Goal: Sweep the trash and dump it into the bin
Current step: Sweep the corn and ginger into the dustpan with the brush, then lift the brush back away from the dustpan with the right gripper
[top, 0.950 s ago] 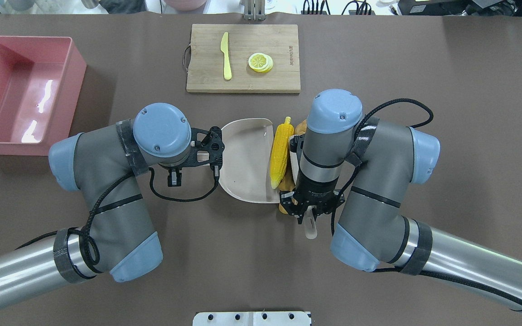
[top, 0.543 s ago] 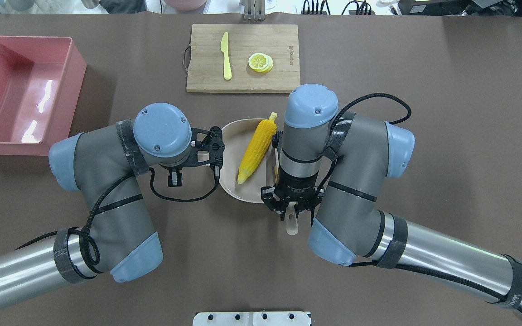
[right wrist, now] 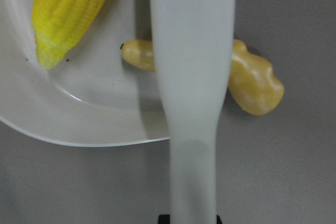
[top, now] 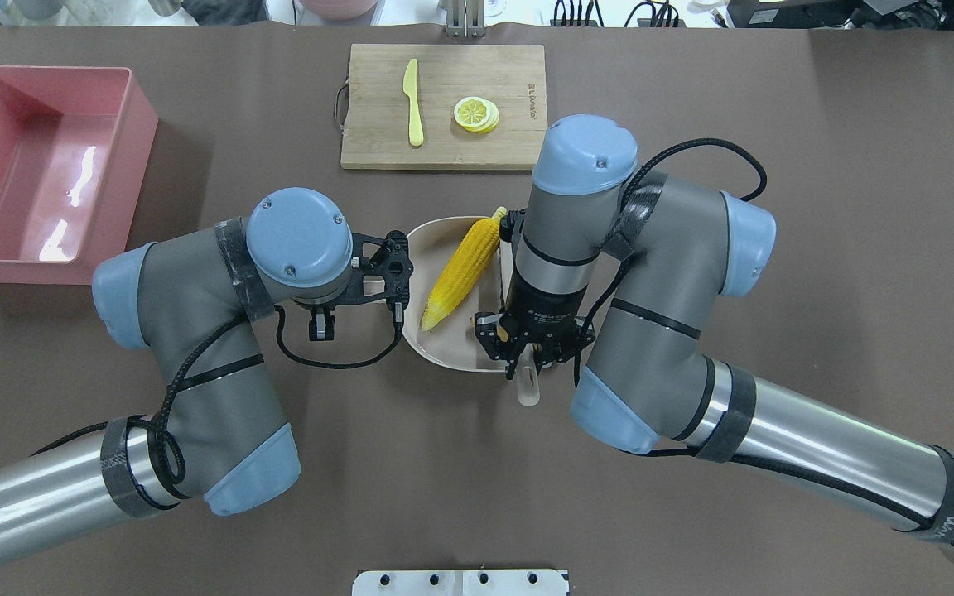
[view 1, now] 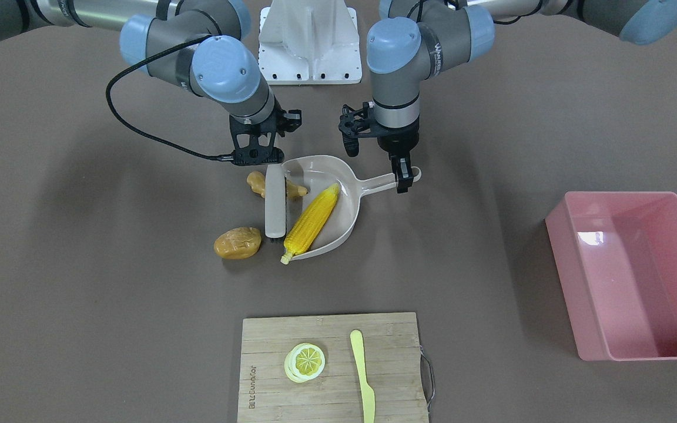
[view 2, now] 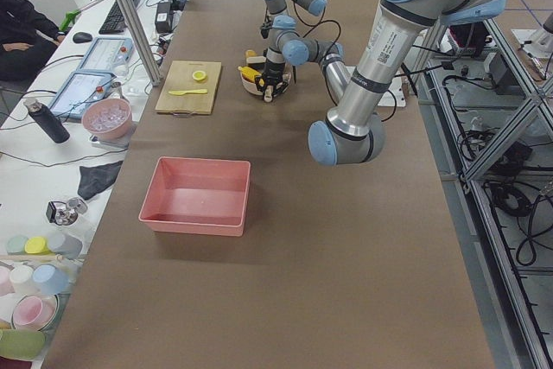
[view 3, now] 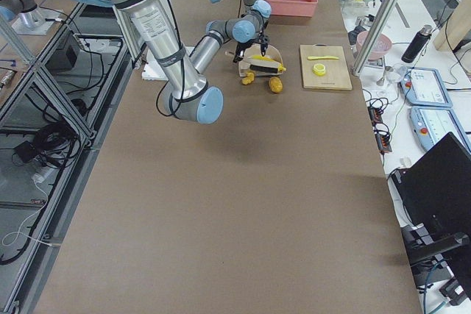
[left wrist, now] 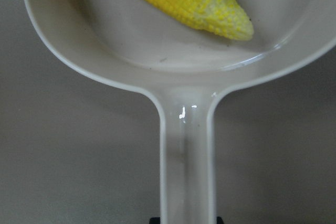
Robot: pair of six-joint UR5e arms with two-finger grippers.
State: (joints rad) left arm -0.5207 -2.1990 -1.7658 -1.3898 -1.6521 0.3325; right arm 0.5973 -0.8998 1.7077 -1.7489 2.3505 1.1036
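Left jaws closed on the far end of the dustpan (view 1: 341,179) handle; the left wrist view shows the handle running straight back between them. Right jaws gripping the brush (view 1: 275,205) by its handle, brush held across the pan's open mouth.

Trash:
- Corn cob (view 1: 312,222) lies inside the pan, straight out ahead of the left jaws, with its tip poking over the open lip.
- Ginger root (view 1: 256,183) sits under the brush just ahead of the right jaws, one end on the pan lip and the other on the desk.
- Potato (view 1: 237,242) is on the desk outside the pan, just beside the brush's far tip, on the side away from the left jaws.

Bin (view 1: 638,282) stands well apart, out past the left jaws on the side away from the right jaws, and looks empty.

Handling, judged:
- The toys look like hard, smooth, light plastic, so they will skid and roll.
- Don't pinch them. Push them broadside with the brush.
- The potato will likely roll off the brush tip.
- The knobbly ginger may snag on the lip.
- With the grip at the handle end, the pan can sag, so keep the mouth tipped up or the corn slides out.

Cutting board (view 1: 391,341) with lemon slice (view 1: 305,361) and knife (view 1: 363,373) lies off to the side of the pan, away from both jaws and off the line to the bin. The right arm crowds over the pan.
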